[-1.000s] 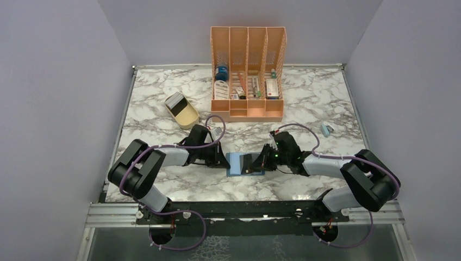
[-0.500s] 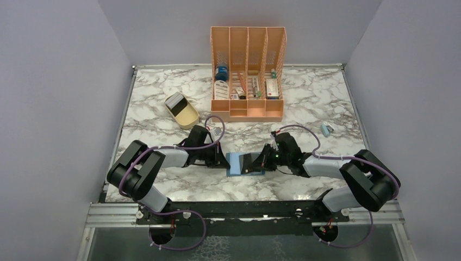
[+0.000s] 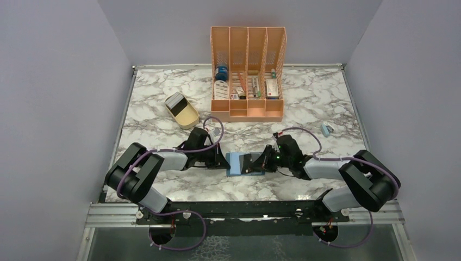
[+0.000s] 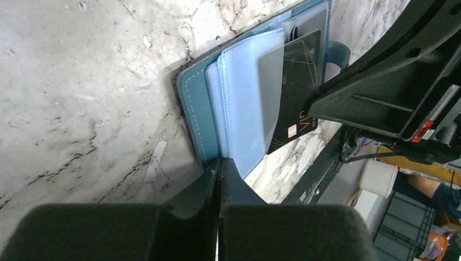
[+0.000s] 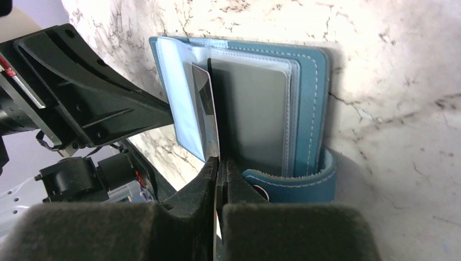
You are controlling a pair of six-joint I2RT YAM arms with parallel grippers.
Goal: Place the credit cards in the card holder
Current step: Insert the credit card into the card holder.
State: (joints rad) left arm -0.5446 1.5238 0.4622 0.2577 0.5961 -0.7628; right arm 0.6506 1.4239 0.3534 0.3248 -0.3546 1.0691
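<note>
The card holder (image 3: 235,163) lies open at the 6 o'clock side of the tabletop (image 3: 163,103), between the two arms. The right claw (image 3: 261,161) is closed on a dark credit card (image 4: 299,70), which points away from it toward 9 o'clock, with its long axis on the 12-to-6 line and its leading end under a clear sleeve. The left claw (image 3: 223,161) is shut at the holder's 9 o'clock edge. Whether it nips a sleeve cannot be told. The right arm looks placed to push the card deeper.
</note>
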